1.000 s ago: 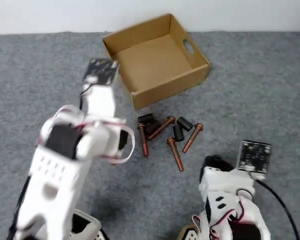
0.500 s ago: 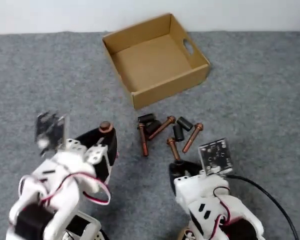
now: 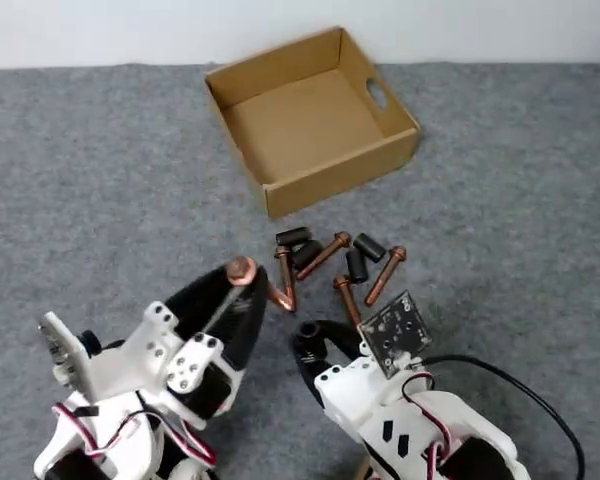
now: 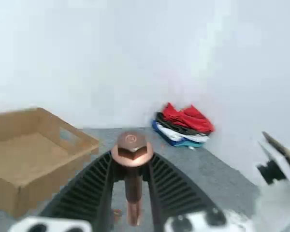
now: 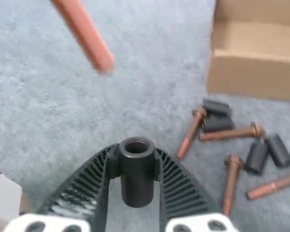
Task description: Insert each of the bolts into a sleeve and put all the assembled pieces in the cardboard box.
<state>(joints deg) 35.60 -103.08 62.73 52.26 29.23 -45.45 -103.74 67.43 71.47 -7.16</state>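
Joining bolt [image 5: 84,34] and sleeve [image 5: 136,170]: open carpet [image 5: 43,113]

— How's the light on the table?
— Bright and even, coming from above; the grey carpet [image 3: 500,180] is flatly lit.
— Any shadows?
— Only soft ones: a faint strip at the cardboard box's [image 3: 310,120] 6 o'clock side, and thin lines beside the loose bolts [image 3: 383,277]. The white wall [image 4: 135,58] looks washed out.

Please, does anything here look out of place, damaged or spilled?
Nothing looks damaged or spilled. The loose bolts and sleeves lie jumbled together in front of the cardboard box, some touching. The one stray thing is a heap of coloured cloth on the grey carpet farther off.
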